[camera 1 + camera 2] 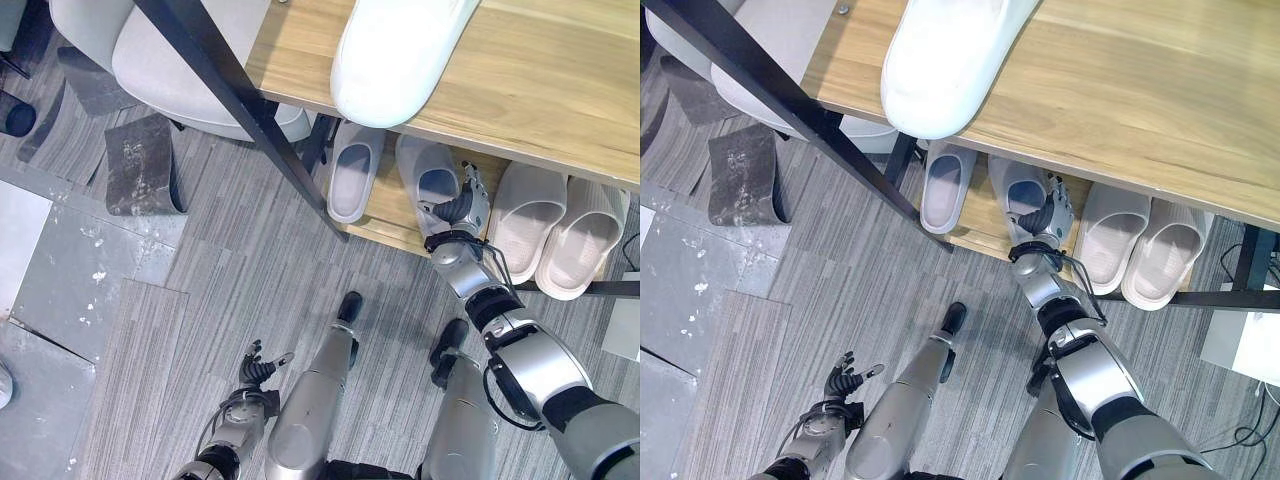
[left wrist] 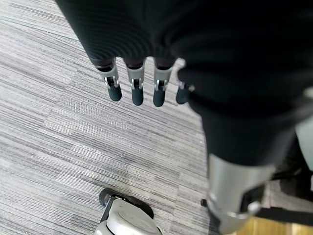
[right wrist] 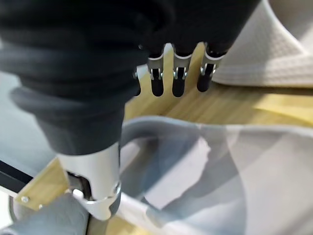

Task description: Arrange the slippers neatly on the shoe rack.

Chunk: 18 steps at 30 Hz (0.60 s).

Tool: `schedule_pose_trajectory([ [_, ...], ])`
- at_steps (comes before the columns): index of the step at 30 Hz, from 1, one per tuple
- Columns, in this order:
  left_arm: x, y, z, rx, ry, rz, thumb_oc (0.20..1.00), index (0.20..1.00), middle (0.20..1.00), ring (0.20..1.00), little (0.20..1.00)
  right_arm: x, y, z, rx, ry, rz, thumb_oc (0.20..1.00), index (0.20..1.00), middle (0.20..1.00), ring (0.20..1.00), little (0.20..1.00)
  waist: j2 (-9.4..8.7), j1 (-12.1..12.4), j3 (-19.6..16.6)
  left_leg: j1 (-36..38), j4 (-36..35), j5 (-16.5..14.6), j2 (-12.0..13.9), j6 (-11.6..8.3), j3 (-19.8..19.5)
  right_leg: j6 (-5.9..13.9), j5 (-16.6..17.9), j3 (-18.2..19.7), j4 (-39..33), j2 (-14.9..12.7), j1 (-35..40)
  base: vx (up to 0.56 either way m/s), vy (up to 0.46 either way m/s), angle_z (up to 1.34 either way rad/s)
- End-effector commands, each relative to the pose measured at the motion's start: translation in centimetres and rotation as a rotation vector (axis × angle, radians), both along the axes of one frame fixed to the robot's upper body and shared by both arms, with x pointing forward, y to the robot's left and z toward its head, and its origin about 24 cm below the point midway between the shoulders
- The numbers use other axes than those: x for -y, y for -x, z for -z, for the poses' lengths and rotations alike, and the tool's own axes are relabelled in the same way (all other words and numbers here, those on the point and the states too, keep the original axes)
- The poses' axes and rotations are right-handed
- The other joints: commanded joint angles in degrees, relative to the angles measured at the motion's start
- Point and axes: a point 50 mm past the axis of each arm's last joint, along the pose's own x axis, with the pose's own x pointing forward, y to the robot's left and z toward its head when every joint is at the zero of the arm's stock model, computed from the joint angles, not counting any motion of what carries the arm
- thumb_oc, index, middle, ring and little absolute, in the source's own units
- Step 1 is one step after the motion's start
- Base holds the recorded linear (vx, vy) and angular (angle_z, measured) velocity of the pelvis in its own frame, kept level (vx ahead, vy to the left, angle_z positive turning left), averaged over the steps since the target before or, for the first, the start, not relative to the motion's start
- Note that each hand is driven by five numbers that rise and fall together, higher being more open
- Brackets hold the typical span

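Left hand (image 1: 256, 368) hangs low over the grey carpet floor (image 1: 230, 260), fingers spread and relaxed, holding nothing. On the lower shelf of the shoe rack (image 1: 392, 212), from its left end: one grey slipper (image 1: 353, 170) alone, then a second grey slipper (image 1: 428, 185) with the right hand (image 1: 458, 208) on it, fingers straight beside it, thumb over its open heel part, not curled round. Toward the right end, a beige slipper pair (image 1: 555, 228) lies side by side. A white object (image 1: 395, 52) rests on the rack's wooden top.
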Motion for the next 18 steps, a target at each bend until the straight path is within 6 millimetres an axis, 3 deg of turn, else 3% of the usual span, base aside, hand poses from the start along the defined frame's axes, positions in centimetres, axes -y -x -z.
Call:
schedule_pose_trajectory([
  [1,3.8,1.0,0.9,-0.033,0.043,0.083,1.000,1.000,1.000,1.000,1.000,0.7,-0.1,-0.9,0.068,-0.084,0.018,1.000,1.000,1.000,1.000,1.000,0.51,1.2,0.2,0.1,1.0,-4.2,1.4,0.40,0.9,1.35,-4.0,1.4,1.5,-0.2,1.3,0.00,0.000,0.00],
  [4,4.0,0.7,0.7,-0.027,0.044,0.083,1.000,1.000,1.000,1.000,1.000,-1.0,0.2,0.3,0.043,-0.227,-0.029,1.000,1.000,1.000,1.000,1.000,0.35,1.1,0.2,-0.1,1.1,-4.3,1.4,0.49,1.0,1.35,-3.8,1.4,1.3,-0.2,1.2,0.00,0.000,0.00],
  [6,4.2,0.6,0.6,-0.026,0.043,0.096,1.000,1.000,1.000,1.000,1.000,-2.1,0.5,1.7,0.012,-0.426,-0.035,1.000,1.000,1.000,1.000,1.000,0.45,1.2,0.2,-0.2,1.3,-4.4,1.3,0.60,1.1,1.32,-3.8,1.4,1.3,-0.2,1.2,0.00,0.000,0.00],
  [7,4.2,0.6,0.6,-0.026,0.043,0.096,1.000,1.000,1.000,1.000,1.000,-2.1,0.5,1.7,0.012,-0.426,-0.035,1.000,1.000,1.000,1.000,1.000,0.45,1.2,0.2,-0.2,1.3,-4.4,1.3,0.60,1.1,1.32,-3.8,1.4,1.3,-0.2,1.2,0.00,0.000,0.00],
  [9,4.1,0.3,0.4,-0.020,0.033,0.120,1.000,1.000,1.000,1.000,1.000,-5.4,0.4,1.4,0.039,-0.854,-0.126,1.000,1.000,1.000,1.000,1.000,1.06,2.6,0.2,-0.7,1.7,-4.4,1.1,0.75,1.0,1.27,-3.8,1.3,1.2,-0.2,1.0,0.00,0.000,0.00],
  [10,4.0,0.3,0.4,-0.021,0.030,0.125,1.000,1.000,1.000,1.000,1.000,-5.9,0.2,0.8,0.060,-0.926,-0.141,1.000,1.000,1.000,1.000,1.000,1.15,2.9,0.2,-0.7,1.8,-4.5,1.1,0.73,1.0,1.23,-3.8,1.3,1.2,-0.2,1.0,0.09,-0.009,0.00],
  [11,3.8,0.6,0.5,-0.022,0.029,0.124,1.000,1.000,1.000,1.000,1.000,-6.1,-0.3,-1.1,0.105,-0.909,-0.183,1.000,1.000,1.000,1.000,1.000,1.40,3.6,0.2,0.1,2.2,-6.2,1.3,0.78,1.1,1.62,-5.5,1.6,1.9,0.0,1.6,0.00,0.000,0.00],
  [12,3.8,0.5,0.4,-0.015,0.030,0.129,1.000,1.000,1.000,1.000,1.000,-6.0,-0.5,-1.6,0.116,-0.907,-0.192,1.000,1.000,1.000,1.000,1.000,1.48,3.8,0.2,-1.1,1.9,-4.5,1.0,0.74,1.0,1.20,-3.9,1.2,1.3,-0.2,0.7,0.09,-0.024,0.01],
  [13,3.7,0.8,0.5,-0.022,0.026,0.129,1.000,1.000,1.000,1.000,1.000,-5.7,-0.8,-2.1,0.126,-0.907,-0.189,1.000,1.000,1.000,1.000,1.000,1.63,4.2,0.2,0.0,2.2,-6.1,1.2,0.79,1.0,1.63,-5.6,1.5,2.0,-0.1,1.4,-0.08,0.031,0.00],
  [14,3.7,0.7,0.4,-0.018,0.026,0.130,1.000,1.000,1.000,1.000,1.000,-5.6,-0.8,-2.3,0.131,-0.907,-0.190,1.000,1.000,1.000,1.000,1.000,1.66,4.2,0.2,-1.1,1.9,-4.4,0.9,0.74,0.9,1.20,-3.9,1.2,1.3,-0.3,0.6,0.00,0.000,0.00],
  [15,3.5,0.8,0.5,-0.019,0.024,0.135,1.000,1.000,1.000,1.000,1.000,-4.8,-1.5,-4.0,0.173,-0.909,-0.188,1.000,1.000,1.000,1.000,1.000,1.88,4.8,0.2,-1.3,2.0,-4.4,0.7,0.76,0.7,1.25,-4.0,1.1,1.4,-0.3,0.6,0.01,-0.003,0.06],
  [16,3.4,1.1,0.7,-0.030,0.022,0.135,1.000,1.000,1.000,1.000,1.000,-4.2,-1.7,-4.6,0.186,-0.904,-0.176,1.000,1.000,1.000,1.000,1.000,1.91,5.1,0.2,-0.3,2.2,-6.1,1.0,0.83,0.7,1.67,-5.6,1.4,2.0,-0.2,1.4,0.10,-0.041,0.09],
  [18,3.3,1.3,0.8,-0.035,0.019,0.139,1.000,1.000,1.000,1.000,1.000,-3.7,-2.0,-5.3,0.201,-0.893,-0.174,1.000,1.000,1.000,1.000,1.000,2.01,5.6,0.2,-0.4,2.4,-6.2,1.0,0.80,0.7,1.68,-5.8,1.4,2.1,-0.1,1.4,0.06,-0.022,0.07],
])
